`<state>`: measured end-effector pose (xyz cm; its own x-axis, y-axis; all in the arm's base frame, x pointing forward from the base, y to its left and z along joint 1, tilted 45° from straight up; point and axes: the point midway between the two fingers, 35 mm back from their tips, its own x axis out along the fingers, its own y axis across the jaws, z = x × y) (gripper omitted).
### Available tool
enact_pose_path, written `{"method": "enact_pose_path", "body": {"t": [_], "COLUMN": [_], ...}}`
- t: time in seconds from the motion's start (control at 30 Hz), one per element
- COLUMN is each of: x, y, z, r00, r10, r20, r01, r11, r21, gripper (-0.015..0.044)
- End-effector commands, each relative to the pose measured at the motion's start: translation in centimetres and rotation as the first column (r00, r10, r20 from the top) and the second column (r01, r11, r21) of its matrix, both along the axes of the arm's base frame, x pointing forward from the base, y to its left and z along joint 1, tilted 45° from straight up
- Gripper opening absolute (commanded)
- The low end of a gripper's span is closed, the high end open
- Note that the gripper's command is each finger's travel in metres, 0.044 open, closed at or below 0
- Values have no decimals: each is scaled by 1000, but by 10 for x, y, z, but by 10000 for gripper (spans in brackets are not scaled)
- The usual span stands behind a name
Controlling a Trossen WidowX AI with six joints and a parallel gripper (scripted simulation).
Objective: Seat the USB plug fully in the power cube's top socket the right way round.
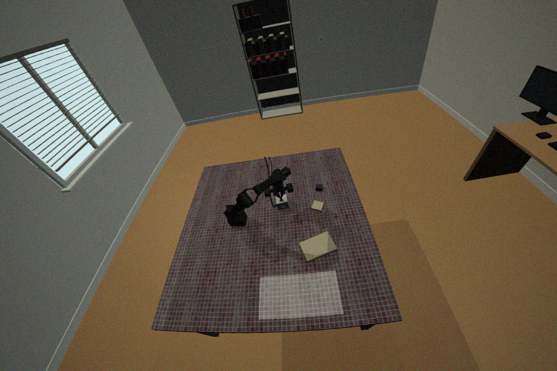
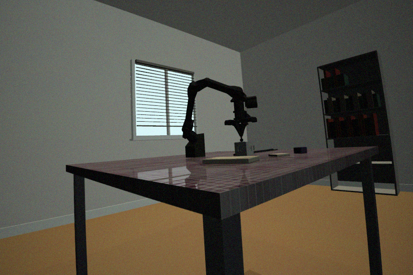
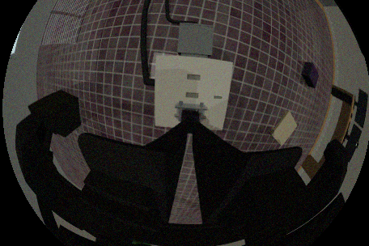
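Note:
The power cube [image 1: 282,205] [image 2: 239,148] [image 3: 170,91] stands on the table, its pale top showing two wider slots and one small slot in the wrist view. My gripper [image 1: 280,199] [image 2: 241,136] [image 3: 190,126] points straight down over the cube's near part, its fingertips closed together on the dark USB plug [image 2: 241,139] [image 3: 190,114]. The plug stands upright at the cube top. Its metal end and the socket opening are hidden by the plug and fingers, so its depth and which way round it is cannot be told.
Black cables [image 3: 144,30] run back from the cube, beside a grey block [image 3: 196,39]. A dark purple box [image 1: 319,187] [image 2: 300,149] [image 3: 311,74] and small cream pad [image 1: 317,205] [image 2: 279,154] [image 3: 285,128] lie right. A larger cream slab [image 1: 317,246] [image 2: 230,159] lies nearer the front.

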<state>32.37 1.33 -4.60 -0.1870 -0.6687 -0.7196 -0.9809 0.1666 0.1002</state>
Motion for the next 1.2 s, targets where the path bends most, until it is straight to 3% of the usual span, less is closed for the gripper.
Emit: {"method": "enact_pose_path", "body": {"t": [0.0,1.17], "x": [0,4], "y": [1,16], "z": [1,17], "r00": [1000,1000], "r10": [0,0], "r20": [0,0], "r01": [0,0], "r11": [1000,1000], "r21": [0,1], "gripper": [0,0]}}
